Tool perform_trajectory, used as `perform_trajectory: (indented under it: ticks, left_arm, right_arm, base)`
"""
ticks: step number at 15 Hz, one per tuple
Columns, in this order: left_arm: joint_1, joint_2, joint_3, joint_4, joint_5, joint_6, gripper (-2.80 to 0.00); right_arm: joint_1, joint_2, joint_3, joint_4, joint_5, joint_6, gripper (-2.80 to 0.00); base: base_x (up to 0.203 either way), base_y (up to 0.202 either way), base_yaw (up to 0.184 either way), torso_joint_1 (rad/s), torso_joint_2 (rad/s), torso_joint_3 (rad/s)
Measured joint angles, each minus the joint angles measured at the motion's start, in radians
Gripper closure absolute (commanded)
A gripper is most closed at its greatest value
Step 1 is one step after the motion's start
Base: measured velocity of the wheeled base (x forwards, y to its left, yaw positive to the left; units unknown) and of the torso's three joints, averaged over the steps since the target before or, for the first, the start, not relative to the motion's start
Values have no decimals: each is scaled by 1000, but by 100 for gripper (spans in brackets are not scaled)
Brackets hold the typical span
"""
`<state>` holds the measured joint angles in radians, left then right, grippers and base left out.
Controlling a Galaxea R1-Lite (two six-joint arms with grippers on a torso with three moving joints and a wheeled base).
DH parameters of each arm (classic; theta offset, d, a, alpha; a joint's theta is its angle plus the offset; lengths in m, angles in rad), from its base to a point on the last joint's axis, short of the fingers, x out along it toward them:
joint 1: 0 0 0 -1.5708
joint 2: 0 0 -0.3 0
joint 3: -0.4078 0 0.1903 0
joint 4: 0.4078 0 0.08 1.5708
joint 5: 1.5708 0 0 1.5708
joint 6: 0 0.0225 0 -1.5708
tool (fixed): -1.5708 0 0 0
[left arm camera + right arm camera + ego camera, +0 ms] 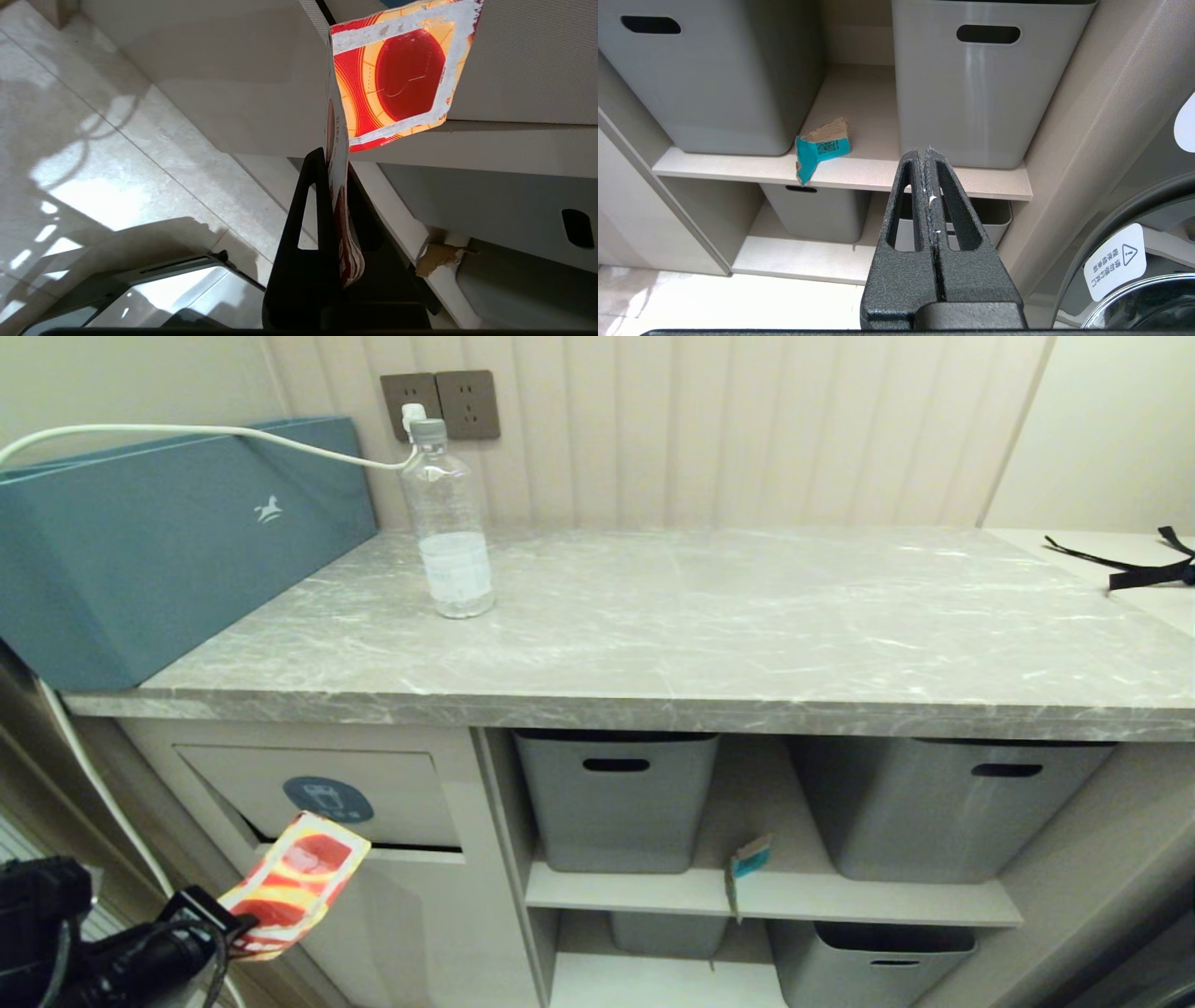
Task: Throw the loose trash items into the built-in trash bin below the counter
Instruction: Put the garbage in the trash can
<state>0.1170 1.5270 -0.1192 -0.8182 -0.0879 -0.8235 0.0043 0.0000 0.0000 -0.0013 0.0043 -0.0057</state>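
Note:
My left gripper (233,926) is low at the left and shut on the red-and-yellow snack wrapper (297,880), which sticks up in front of the bin flap's lower edge. In the left wrist view the wrapper (397,79) is pinched between the black fingers (310,200). The built-in trash bin (327,798) has a beige flap with a round blue sticker. A clear water bottle (448,523) stands upright on the grey marble counter (747,616). A teal paper scrap (750,861) (822,149) lies on the shelf edge. My right gripper (926,156) is shut with nothing in it and faces the shelves.
A teal box (168,541) with a white horse logo sits at the counter's left, a white cable (187,429) running over it. Grey tubs (616,793) (980,79) fill the shelves. Black straps lie far right. A round appliance door (1148,261) is at the right.

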Motion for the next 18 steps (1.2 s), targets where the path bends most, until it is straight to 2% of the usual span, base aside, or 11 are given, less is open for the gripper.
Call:
perform_trajectory:
  ticks: [5,10,13,18]
  left_arm:
    - [38,170,7,-241,-99,-15,0]
    - [76,355,-8,-483,-187,-105,0]
    - [84,474,-75,-525,-204,-153,0]
    - [90,596,-184,-530,-205,-169,0]
  right_arm:
    - [0,0,0,0,0,0,0]
    - [0,0,0,0,0,0,0]
    - [0,0,0,0,0,0,0]
    - [0,0,0,0,0,0,0]
  base:
    - [0,0,0,0,0,0]
    - [0,0,0,0,0,0]
    - [0,0,0,0,0,0]
    - [0,0,0,0,0,0]
